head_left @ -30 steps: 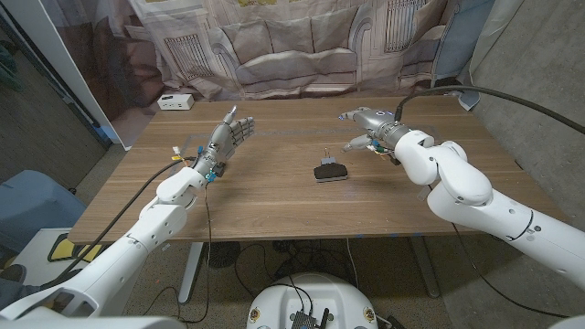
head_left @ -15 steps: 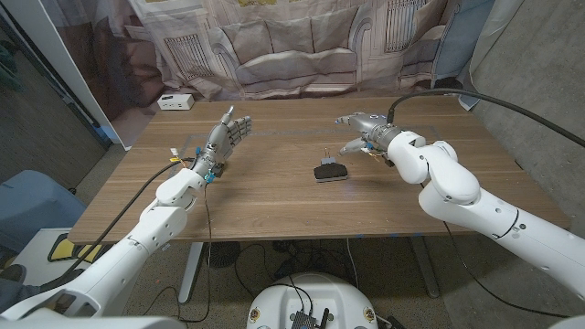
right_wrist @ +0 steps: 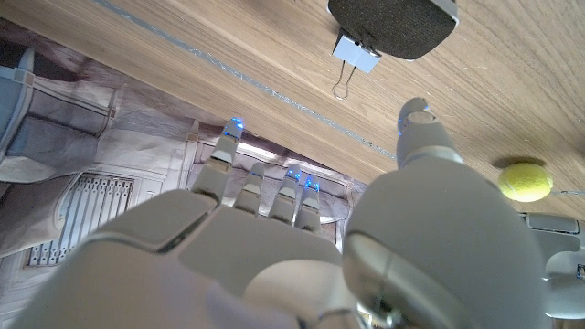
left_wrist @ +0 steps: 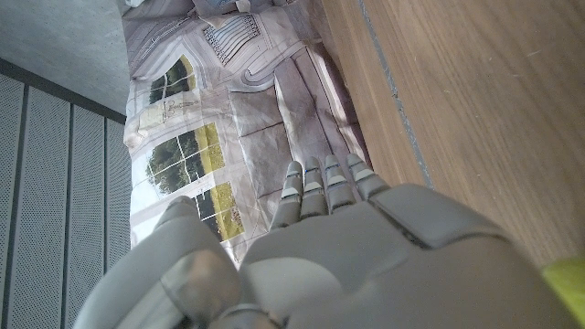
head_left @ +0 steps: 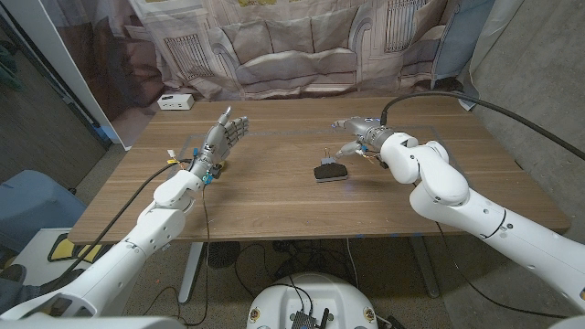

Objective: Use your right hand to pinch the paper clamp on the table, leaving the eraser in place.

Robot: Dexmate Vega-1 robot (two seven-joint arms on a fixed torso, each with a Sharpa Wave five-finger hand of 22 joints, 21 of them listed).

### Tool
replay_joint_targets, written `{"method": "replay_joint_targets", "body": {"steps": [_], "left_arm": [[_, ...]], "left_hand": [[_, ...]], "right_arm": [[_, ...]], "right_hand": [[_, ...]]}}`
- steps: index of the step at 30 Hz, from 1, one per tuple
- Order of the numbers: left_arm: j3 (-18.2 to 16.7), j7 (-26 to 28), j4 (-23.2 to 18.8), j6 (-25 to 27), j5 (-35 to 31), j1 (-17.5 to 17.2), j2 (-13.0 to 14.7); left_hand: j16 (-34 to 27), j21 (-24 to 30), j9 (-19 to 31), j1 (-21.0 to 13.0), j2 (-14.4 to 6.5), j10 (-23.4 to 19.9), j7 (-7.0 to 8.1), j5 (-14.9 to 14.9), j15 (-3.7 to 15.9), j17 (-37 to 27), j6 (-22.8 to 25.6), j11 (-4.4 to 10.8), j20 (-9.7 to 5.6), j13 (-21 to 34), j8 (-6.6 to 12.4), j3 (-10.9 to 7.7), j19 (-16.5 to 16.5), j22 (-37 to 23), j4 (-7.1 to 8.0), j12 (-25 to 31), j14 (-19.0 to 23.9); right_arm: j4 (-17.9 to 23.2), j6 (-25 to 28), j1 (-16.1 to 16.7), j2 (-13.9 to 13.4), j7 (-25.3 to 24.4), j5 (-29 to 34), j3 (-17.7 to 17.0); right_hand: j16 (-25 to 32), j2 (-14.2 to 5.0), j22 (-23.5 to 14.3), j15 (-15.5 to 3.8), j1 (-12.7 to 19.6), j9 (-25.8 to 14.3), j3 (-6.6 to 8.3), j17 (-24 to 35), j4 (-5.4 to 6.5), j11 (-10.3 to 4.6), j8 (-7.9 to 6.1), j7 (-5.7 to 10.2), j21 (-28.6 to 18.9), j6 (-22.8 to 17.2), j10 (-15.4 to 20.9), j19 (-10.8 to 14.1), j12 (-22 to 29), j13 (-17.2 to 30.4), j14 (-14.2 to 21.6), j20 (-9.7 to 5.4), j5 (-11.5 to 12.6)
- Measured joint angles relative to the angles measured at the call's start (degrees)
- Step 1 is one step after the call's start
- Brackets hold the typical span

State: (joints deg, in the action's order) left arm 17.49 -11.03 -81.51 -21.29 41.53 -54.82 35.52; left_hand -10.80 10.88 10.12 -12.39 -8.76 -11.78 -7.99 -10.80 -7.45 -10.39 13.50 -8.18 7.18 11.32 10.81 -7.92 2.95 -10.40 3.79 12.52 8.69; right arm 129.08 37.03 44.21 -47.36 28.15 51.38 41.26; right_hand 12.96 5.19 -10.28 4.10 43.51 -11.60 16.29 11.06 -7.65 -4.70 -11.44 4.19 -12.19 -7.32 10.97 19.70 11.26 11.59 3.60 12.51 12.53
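Meanwhile the right hand (head_left: 356, 133) has drifted over the last second toward the middle of the table (head_left: 274, 196), and it now hovers just beyond and a little to the outer side of the clamp (head_left: 327, 155); its fingers are spread with the thumb apart, and it holds nothing. That shift reads as the approach for the pinch: the hand has closed only a little of the gap and has not yet touched anything. In the right wrist view the clamp (right_wrist: 355, 57) lies just ahead of the thumb tip, its wire loop pointing toward the hand and its body touching the dark eraser (right_wrist: 393, 20) behind it. In the head view the eraser (head_left: 330, 173) sits on the near side of the clamp, farther from the fingers. Since the two touch, the pinch will probably need to close on the clamp alone so the eraser is not dragged along. A yellow-green ball (right_wrist: 525, 180) shows beside the right hand in its wrist view. The left hand (head_left: 222, 139) has stayed well away across the table, upright with fingers extended and empty. No container is on the table; a small white box (head_left: 174, 101) sits at the far corner, beyond the left hand, and whether it holds anything cannot be told.
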Motion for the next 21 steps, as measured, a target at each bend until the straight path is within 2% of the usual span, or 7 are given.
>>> {"method": "replay_joint_targets", "body": {"steps": [9,14,21], "left_arm": [[0.0,-0.1,0.0,0.0,-0.2,0.1,0.2],[0.1,-0.2,-0.1,0.0,-0.3,0.2,0.2],[0.2,-0.3,-0.3,0.0,-0.4,0.2,0.4]], "left_hand": [[0.0,0.0,0.0,0.0,0.0,0.0,0.0,0.0,0.31,0.0,0.0,0.0,0.0,0.0,0.0,-0.35,0.0,0.0,-0.02,0.0,0.3],[0.0,0.0,0.0,0.0,0.0,-0.2,0.0,0.0,0.31,0.0,0.0,0.21,0.0,0.0,0.0,-0.58,0.0,0.0,-0.25,0.0,0.3],[0.0,0.0,0.0,-0.7,-0.1,-0.2,0.0,0.0,0.31,0.0,0.0,0.21,0.0,0.0,0.0,-0.81,0.0,0.0,-0.02,0.0,0.3]], "right_arm": [[-1.2,0.1,-0.8,1.6,1.8,1.8,1.0],[-2.0,0.1,-1.3,2.3,2.4,2.4,1.6],[-3.1,-0.1,-2.6,3.4,4.4,4.0,2.6]], "right_hand": [[0.0,0.0,0.0,0.0,0.0,0.0,0.0,0.0,0.0,0.0,0.0,-0.09,0.0,-0.4,0.0,0.5,0.0,0.0,0.0,0.06,0.0],[0.4,0.0,0.2,-1.55,0.0,0.0,-0.23,0.0,-0.24,-0.23,0.0,-0.09,0.0,-0.4,0.2,1.4,0.0,0.0,1.5,0.02,0.0],[0.4,0.0,0.2,-1.64,0.0,0.0,-0.23,0.0,-0.24,-0.76,0.0,0.24,0.0,0.0,-0.3,1.8,0.0,0.0,1.6,-0.24,0.0]]}}
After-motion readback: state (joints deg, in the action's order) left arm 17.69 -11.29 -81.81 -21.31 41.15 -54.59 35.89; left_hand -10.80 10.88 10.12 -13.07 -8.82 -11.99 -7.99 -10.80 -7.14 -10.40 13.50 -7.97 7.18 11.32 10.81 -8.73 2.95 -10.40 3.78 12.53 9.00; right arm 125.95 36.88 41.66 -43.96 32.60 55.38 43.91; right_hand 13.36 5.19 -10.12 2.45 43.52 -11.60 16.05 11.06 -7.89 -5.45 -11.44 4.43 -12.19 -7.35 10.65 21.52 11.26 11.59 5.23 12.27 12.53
